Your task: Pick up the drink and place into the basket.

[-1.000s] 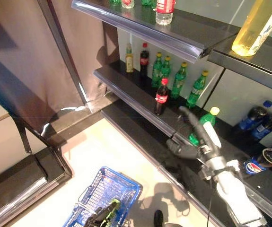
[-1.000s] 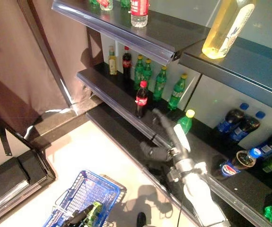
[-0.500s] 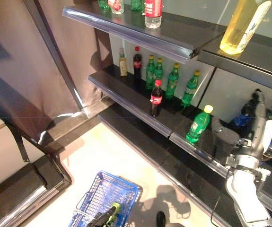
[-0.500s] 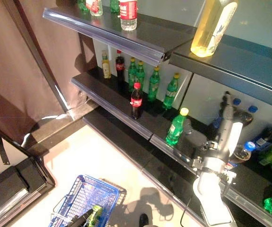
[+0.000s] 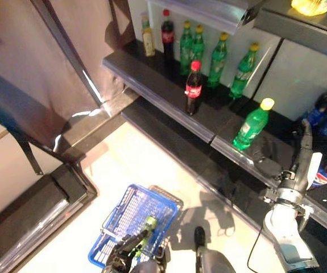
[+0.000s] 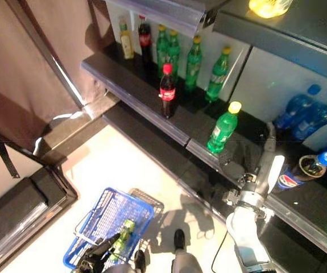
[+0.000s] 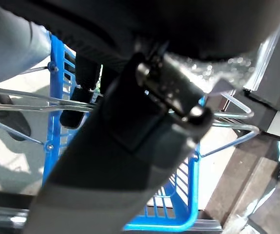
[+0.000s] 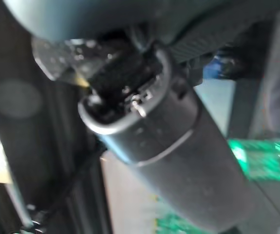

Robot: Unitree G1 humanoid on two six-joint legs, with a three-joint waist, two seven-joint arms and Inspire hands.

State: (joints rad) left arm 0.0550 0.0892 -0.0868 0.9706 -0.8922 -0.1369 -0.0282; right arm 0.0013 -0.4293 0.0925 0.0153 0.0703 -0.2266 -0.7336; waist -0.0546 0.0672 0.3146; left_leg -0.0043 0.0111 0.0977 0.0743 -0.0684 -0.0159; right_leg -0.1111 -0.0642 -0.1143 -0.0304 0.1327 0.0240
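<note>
Floor: you look down on a pale cream floor [image 5: 129, 170] with bright glare.
Shelves: you face dark shelving [image 5: 152, 94] running in tiers from upper left to lower right, with a white back panel [image 5: 299, 79].
Left side: you see a brown wall panel [image 5: 49, 51] and a dark step [image 5: 32, 210] below it.

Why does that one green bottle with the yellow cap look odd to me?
The green bottle stands alone at the shelf's front edge, away from the upright row at the back. The right hand is beside it, not touching. Nothing looks spilled or broken.
</note>
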